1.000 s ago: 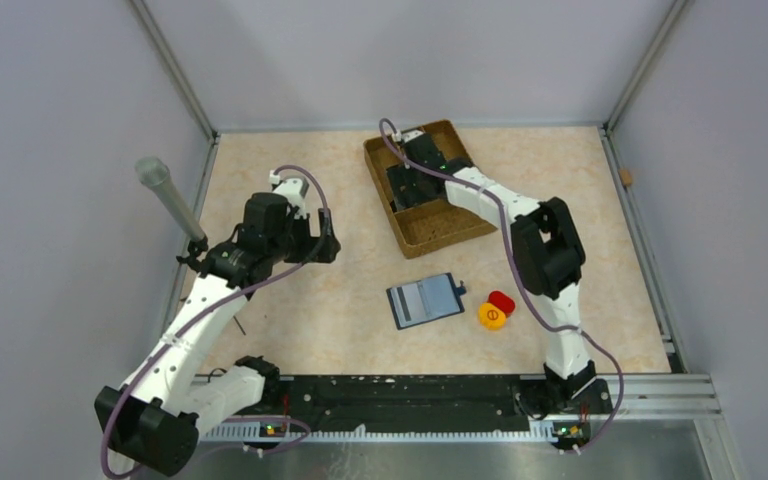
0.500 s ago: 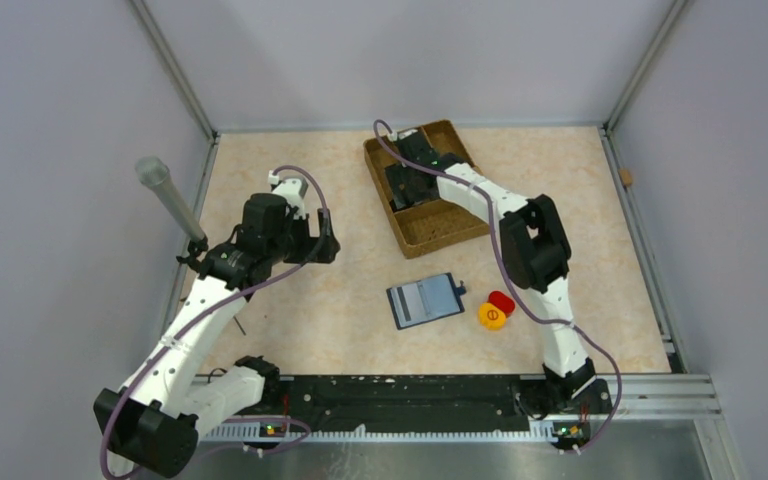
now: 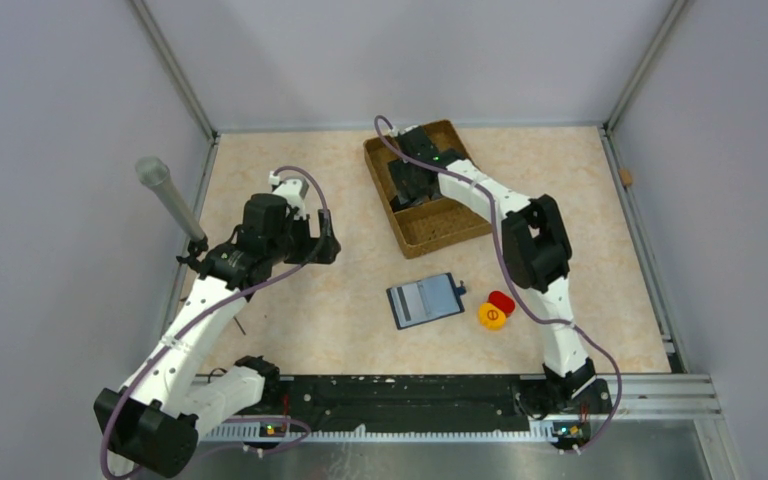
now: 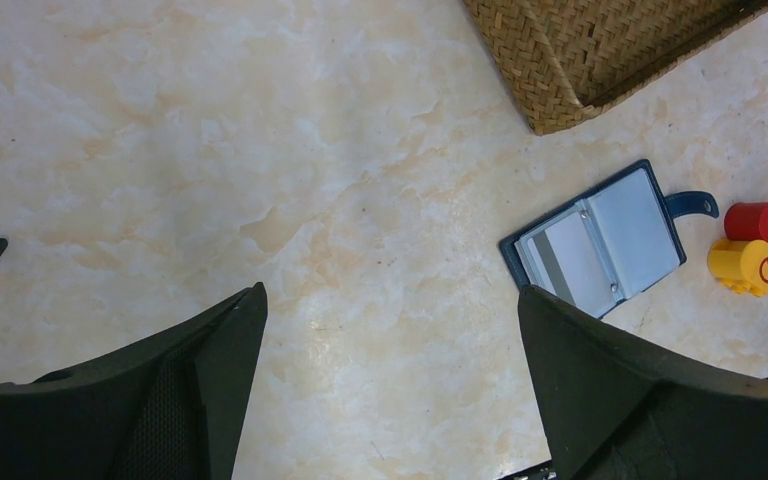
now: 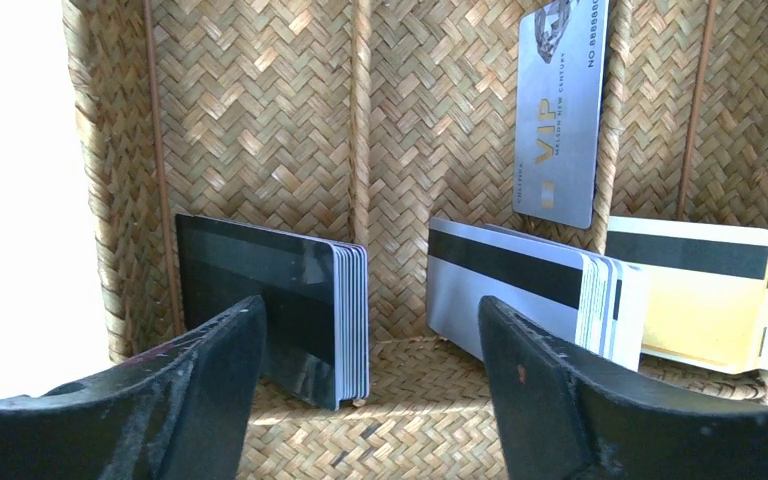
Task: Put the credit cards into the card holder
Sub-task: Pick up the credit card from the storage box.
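The credit cards (image 5: 520,285) are stood in stacks inside the woven tray (image 3: 442,226), which is shown by the right wrist view. The card holder (image 3: 425,300) is laid open on the table (image 3: 340,300), well apart. Since a second ago the right gripper (image 5: 370,312), jaws spread, has been shifted slightly over the tray. The left gripper (image 4: 390,295), jaws spread, is unmoved.
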You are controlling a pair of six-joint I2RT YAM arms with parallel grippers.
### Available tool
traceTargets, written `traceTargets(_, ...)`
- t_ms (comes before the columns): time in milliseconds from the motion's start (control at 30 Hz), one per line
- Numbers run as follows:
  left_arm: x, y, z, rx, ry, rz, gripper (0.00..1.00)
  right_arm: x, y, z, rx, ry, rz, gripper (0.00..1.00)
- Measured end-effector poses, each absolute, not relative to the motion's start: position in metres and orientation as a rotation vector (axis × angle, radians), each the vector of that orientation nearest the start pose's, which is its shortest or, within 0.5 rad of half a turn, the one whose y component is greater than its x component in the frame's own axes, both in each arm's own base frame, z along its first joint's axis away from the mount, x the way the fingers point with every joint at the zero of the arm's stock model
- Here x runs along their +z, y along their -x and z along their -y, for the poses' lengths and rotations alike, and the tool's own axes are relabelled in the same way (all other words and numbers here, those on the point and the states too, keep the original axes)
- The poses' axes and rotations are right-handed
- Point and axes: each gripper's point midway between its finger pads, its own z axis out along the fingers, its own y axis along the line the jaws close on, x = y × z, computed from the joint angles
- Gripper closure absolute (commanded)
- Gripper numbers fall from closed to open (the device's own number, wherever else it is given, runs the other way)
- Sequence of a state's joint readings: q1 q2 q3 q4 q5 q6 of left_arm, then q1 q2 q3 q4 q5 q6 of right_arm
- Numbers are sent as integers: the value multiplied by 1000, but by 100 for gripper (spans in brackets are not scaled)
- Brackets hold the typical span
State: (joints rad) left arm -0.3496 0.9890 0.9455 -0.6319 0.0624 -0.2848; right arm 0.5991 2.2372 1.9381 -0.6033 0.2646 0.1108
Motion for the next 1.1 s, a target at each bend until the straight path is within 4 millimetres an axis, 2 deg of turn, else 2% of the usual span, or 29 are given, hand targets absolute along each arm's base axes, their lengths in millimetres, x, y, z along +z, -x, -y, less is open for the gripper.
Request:
traceTargets(167,196,-265,122,-414,-111,-2277,1,92,-480,-281,7,486,-2378,48)
traceTargets(300,195,-265,122,-417,-113,-2280,1,93,-480,-282,15,491,-2377,53)
traceTargets(500,195,-265,123,-422,-115,-2281,1,97,-480,-282,23,491,-2370,67)
traceTargets(667,195,-264,124,-429,-119,-2282,1,108,-481,-281,21,490,-2351,82)
traceTargets(800,195,-264,124,-429,-119,-2282,1,116,-480,-282,31,483,-2337,100)
traceTargets(967,195,-263,126,-444,-135,-2282,1,138,-477,-285,80,471,-2306,100)
traceTargets(1100,198,-258,137,-515,-195,-2274,1,171,-458,-283,168,473,-2267,100)
